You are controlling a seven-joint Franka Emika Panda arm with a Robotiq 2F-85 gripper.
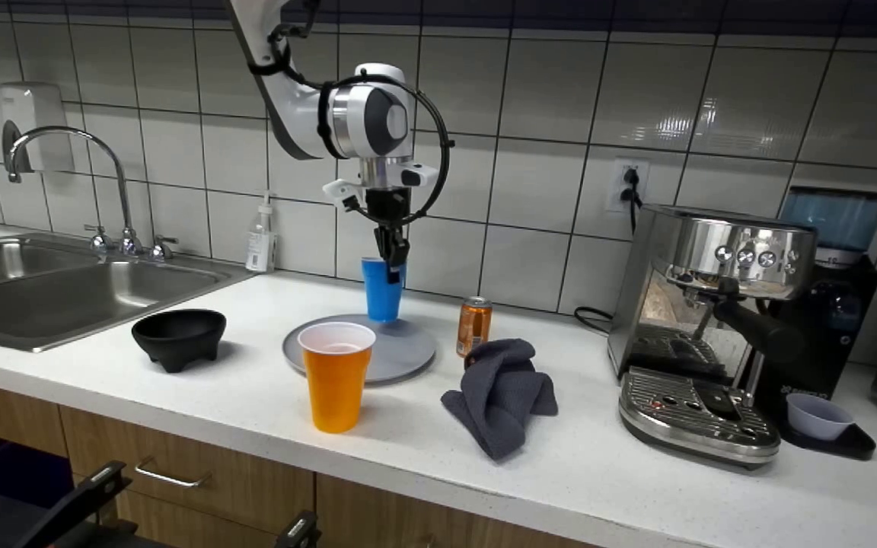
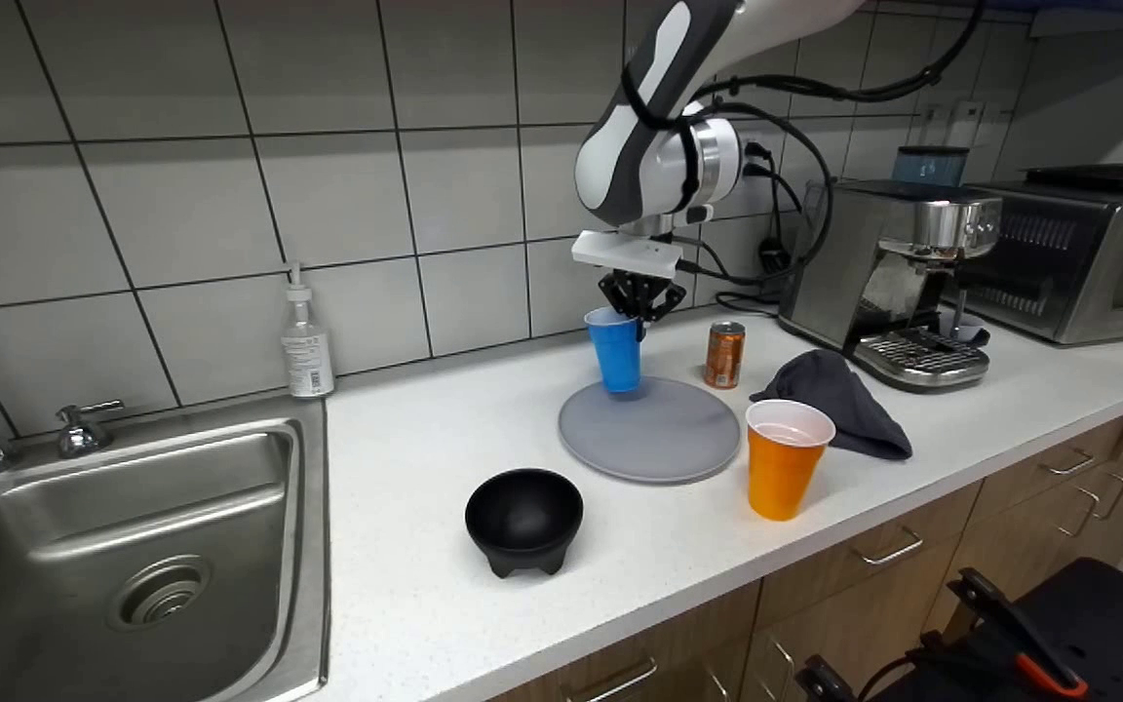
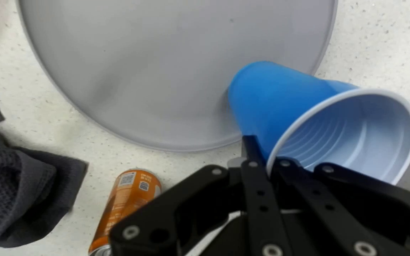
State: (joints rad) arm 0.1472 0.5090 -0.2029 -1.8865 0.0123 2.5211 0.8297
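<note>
Shows blue on the far cup (image 3: 272, 94), orange on the near cup (image 1: 336, 384), grey on the plate (image 3: 162, 60), specks on the white counter (image 3: 372, 42).

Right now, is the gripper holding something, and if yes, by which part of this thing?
The gripper holds the blue cup by the wall at its rim, with one finger inside the cup and the other outside.

Cup (image 2: 616, 353) ovr plate (image 2: 651, 434), nr can (image 2: 724, 356)

Kitchen with sink (image 1: 96, 297), espresso machine (image 1: 682, 304) and perhaps a toaster oven (image 2: 1098, 255)
</note>
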